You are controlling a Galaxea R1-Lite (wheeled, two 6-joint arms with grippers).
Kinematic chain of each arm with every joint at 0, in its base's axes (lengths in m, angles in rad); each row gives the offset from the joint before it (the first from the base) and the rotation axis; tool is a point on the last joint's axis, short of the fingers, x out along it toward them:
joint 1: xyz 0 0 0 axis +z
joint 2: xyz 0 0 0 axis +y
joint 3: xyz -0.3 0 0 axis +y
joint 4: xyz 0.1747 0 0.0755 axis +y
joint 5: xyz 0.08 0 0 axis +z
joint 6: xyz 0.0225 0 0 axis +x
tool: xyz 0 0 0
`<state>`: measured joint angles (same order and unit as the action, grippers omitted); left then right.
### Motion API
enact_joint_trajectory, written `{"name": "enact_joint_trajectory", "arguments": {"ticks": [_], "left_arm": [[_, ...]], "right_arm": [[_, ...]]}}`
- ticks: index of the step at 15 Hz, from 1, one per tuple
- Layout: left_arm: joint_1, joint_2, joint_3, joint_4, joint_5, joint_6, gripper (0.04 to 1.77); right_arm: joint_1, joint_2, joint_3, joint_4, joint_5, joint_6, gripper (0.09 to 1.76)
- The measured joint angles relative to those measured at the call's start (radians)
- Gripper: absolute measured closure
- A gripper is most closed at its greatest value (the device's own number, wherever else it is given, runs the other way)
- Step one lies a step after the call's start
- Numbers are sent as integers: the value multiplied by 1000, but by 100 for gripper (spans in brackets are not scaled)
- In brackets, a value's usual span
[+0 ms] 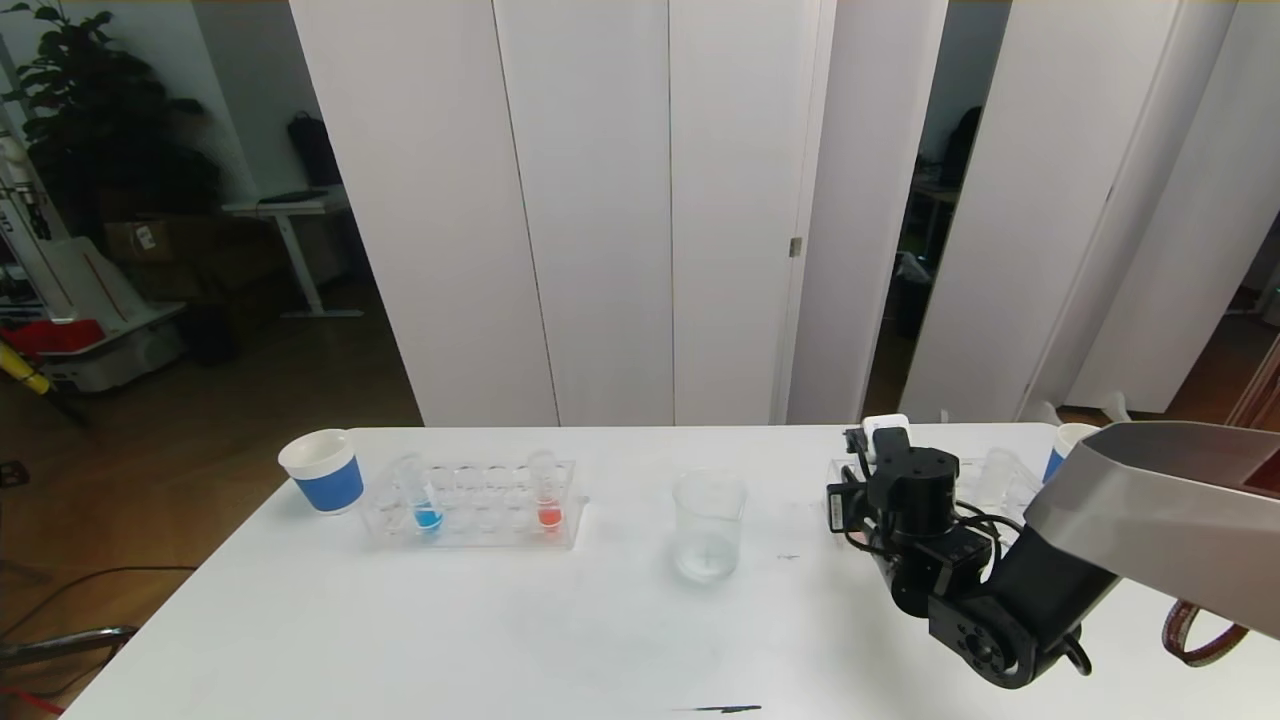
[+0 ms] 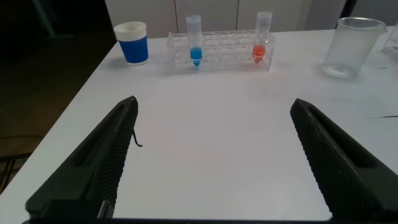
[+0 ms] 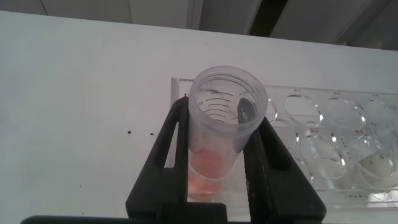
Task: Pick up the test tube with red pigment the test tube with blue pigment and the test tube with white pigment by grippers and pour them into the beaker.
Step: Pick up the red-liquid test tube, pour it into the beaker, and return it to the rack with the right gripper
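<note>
From the head view, a clear rack (image 1: 470, 505) holds the test tube with blue pigment (image 1: 421, 500) and a red-tipped tube (image 1: 546, 492); the glass beaker (image 1: 709, 524) stands mid-table. The left wrist view shows the left gripper (image 2: 211, 155) spread wide above bare white tabletop. In the right wrist view, the right gripper (image 3: 214, 149) clamps another red-tipped tube (image 3: 221, 124) in a second rack (image 3: 336, 143).

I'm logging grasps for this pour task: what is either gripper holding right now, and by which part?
The right gripper is shut on a test tube with red pigment, clamping its upper body just below the open rim, over a clear rack. The left gripper is open, holding nothing.
</note>
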<state>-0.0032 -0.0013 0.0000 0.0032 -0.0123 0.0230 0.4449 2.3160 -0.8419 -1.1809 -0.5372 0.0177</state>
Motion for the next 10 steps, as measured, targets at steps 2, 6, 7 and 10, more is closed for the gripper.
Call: {"name": "enact_joint_trajectory", "arguments": {"ticks": [2,6,7,10], "left_arm": [[0,0,0,0,0,0,6],[0,0,0,0,0,0,6],[0,0,0,0,0,0,6],[0,0,0,0,0,0,6]], "right_arm": [[0,-1,-1,0,0,0,127],[0,-5,0,1,0,3,127],[0,-10,1,2,1,4,127],[-2,-43,2,1,1,10,127]]}}
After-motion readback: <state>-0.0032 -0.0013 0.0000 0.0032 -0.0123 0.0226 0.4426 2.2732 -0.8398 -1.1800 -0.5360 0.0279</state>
